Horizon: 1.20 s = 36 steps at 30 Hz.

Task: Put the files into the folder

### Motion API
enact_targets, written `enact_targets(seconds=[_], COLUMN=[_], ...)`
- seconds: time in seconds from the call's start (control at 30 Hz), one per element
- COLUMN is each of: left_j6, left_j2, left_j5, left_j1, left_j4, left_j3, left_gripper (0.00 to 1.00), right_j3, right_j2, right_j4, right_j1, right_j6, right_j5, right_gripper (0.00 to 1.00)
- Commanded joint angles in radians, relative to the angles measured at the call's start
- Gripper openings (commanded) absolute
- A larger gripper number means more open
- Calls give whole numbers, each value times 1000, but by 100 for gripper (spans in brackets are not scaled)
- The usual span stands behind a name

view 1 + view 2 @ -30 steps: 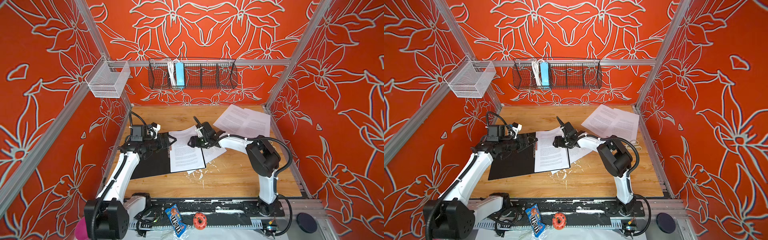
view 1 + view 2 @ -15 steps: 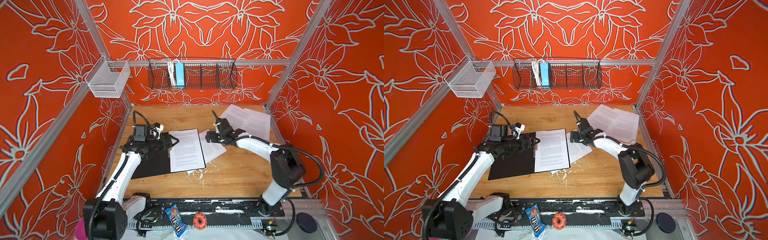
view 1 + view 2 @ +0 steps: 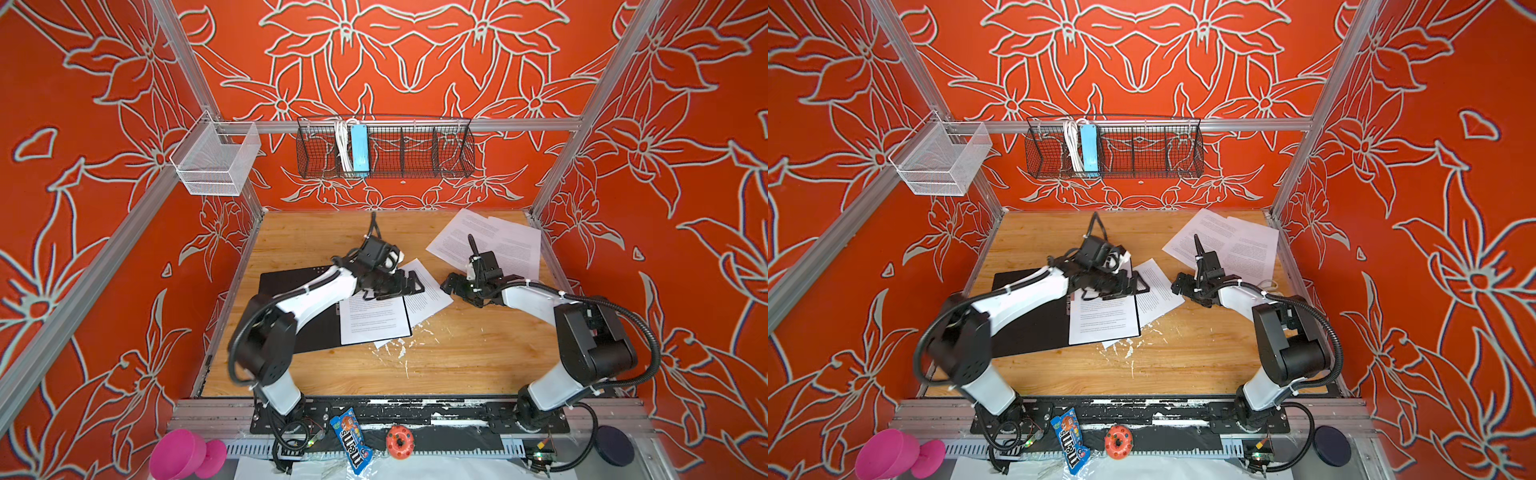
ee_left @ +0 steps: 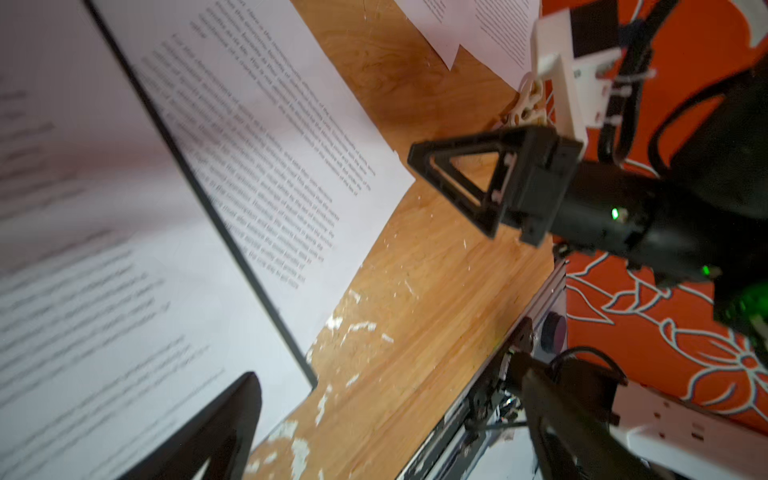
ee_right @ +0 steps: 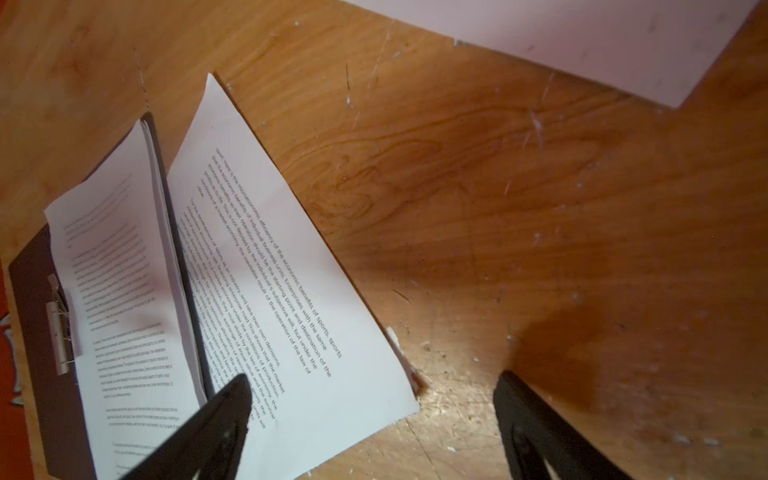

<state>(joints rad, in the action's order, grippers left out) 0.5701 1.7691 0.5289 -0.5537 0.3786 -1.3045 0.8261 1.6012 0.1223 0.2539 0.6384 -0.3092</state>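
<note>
The folder (image 3: 286, 284) (image 3: 1034, 332) lies open on the wooden table, black inside up. A printed sheet of the files (image 3: 374, 322) (image 3: 1102, 324) (image 5: 116, 291) rests on its right half. Another sheet (image 3: 430, 289) (image 4: 282, 145) (image 5: 270, 270) lies tilted, partly under the folder's right edge. More sheets (image 3: 490, 245) (image 3: 1229, 245) are at the back right. My left gripper (image 3: 399, 286) (image 4: 386, 415) hovers open over the top of the sheet in the folder. My right gripper (image 3: 449, 284) (image 5: 374, 415) is open, empty, just right of the tilted sheet.
A black wire basket (image 3: 386, 149) hangs on the back wall and a white mesh basket (image 3: 214, 162) on the left rail. White flecks (image 3: 395, 345) mark the table. A candy pack (image 3: 351, 440), an orange ring (image 3: 400, 441) and a pink object (image 3: 183, 455) lie past the front edge.
My right gripper has drawn back to the right, away from the folder. The sheet it was over now lies flat in the folder. My left arm has swung right, over that sheet.
</note>
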Motion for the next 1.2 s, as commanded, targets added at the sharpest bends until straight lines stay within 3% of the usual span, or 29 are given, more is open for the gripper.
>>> enact_targets(seconds=[0.0,0.2,0.33,1.17], left_j6=[49,39,28,16], left_j2=[126,357,444,563], left_j5=[7,30,31,20], left_j1=[-3,-2,0,29], left_j4=[19,126,178,207], left_j3=[-145,-389,-474,-453], left_gripper=[98,98,98,98], right_j3=[-41,-95,-113,-109], right_j2=[-10,-35,-39,27], right_j4=[-51,-71,-90,-311], right_j1=[-14,-15,-11,71], right_j6=[60,94,107,254], right_j5=[-72,-89,-118,-187], right_gripper=[91,90,90,88])
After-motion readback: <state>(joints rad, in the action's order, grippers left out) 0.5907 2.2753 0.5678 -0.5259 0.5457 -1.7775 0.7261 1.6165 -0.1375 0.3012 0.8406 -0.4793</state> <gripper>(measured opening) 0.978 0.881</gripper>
